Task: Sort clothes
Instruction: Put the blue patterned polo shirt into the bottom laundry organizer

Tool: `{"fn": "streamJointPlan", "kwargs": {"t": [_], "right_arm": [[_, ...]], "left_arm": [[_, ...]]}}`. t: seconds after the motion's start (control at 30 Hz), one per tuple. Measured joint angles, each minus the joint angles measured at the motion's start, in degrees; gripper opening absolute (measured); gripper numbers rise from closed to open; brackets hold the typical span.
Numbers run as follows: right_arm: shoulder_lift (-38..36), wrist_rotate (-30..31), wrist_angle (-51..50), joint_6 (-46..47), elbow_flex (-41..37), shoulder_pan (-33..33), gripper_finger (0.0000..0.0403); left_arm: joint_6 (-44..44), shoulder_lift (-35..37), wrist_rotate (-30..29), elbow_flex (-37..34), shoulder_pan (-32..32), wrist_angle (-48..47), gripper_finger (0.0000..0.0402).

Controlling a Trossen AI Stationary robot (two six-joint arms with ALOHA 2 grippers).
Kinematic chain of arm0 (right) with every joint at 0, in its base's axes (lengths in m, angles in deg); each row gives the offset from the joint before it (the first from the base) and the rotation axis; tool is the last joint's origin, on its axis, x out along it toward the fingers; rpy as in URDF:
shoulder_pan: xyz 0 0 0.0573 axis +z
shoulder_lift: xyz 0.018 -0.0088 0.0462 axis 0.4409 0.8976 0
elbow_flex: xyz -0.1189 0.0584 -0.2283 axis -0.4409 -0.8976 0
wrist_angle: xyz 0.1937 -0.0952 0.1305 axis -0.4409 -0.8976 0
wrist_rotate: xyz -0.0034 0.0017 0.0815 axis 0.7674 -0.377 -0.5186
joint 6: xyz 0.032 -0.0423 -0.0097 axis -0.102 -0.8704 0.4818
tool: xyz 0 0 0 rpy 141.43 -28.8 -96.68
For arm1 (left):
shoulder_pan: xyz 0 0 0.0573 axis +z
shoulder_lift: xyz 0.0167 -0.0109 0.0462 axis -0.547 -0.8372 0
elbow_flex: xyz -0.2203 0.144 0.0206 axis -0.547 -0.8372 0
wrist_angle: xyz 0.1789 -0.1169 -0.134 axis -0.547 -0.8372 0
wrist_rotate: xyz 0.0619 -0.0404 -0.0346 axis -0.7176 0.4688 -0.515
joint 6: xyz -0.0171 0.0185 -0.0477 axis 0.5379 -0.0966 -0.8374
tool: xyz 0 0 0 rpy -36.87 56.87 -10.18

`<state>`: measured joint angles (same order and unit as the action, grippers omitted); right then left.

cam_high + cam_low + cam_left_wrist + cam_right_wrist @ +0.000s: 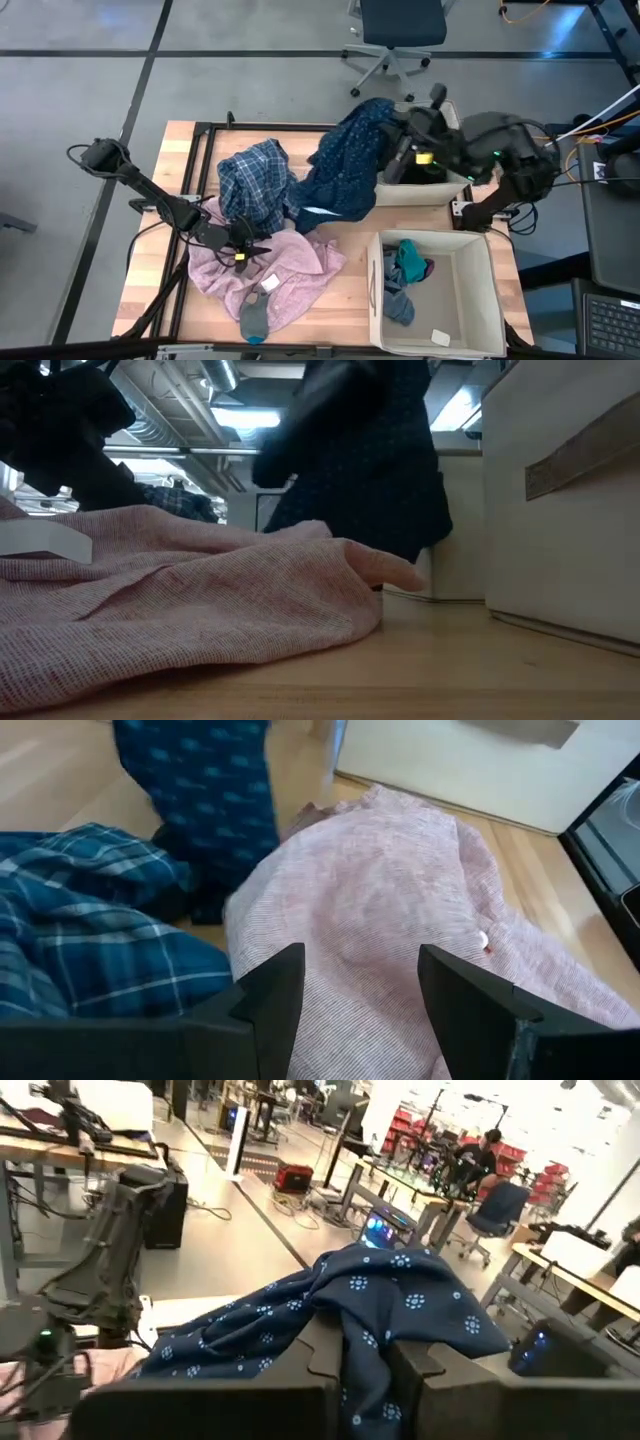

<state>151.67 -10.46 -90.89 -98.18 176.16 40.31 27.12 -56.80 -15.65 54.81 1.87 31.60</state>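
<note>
My right gripper [402, 138] is shut on the navy dotted garment [345, 165] at the far bin's left corner; in the right wrist view [368, 1365] the cloth bunches over its fingers. My left gripper [244, 250] is open over the pale pink garment [290, 270], its fingers [272, 1000] standing apart above the cloth [380, 910]; I cannot tell whether they touch it. A blue plaid garment [252, 185] lies heaped on the table beside the navy one. A grey-teal sock [255, 320] lies on the pink garment's near edge. My right gripper pinches a bunched fold of the navy dotted garment [362, 1320] between its two fingers, several layers thick. That end is lifted. The rest hangs down slack [370, 470], and its lower end [325, 205] hangs above the table near the plaid garment.
Two beige bins stand at the table's right: the far one [405, 195] holds dark cloth, the near one [480, 250] holds grey and teal pieces [405, 270]. Its wall shows in the low view [560, 500]. An office chair [400, 25] stands beyond the table's far edge.
</note>
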Motion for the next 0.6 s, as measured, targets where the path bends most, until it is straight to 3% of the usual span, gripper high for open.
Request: {"fn": "streamJointPlan", "kwargs": {"t": [0.27,0.6], "right_arm": [[-5.87,10.71,4.57,-2.82,1.43,11.33,0.0027],[-8.22,34.77,18.09,-17.0,1.33,31.96,0.0028]], "left_arm": [[0.11,0.0,0.0,-0.02,0.07,-0.02,0.0186],[-0.24,0.0,-0.4,0.0,0.33,0.17,0.0186]]}}
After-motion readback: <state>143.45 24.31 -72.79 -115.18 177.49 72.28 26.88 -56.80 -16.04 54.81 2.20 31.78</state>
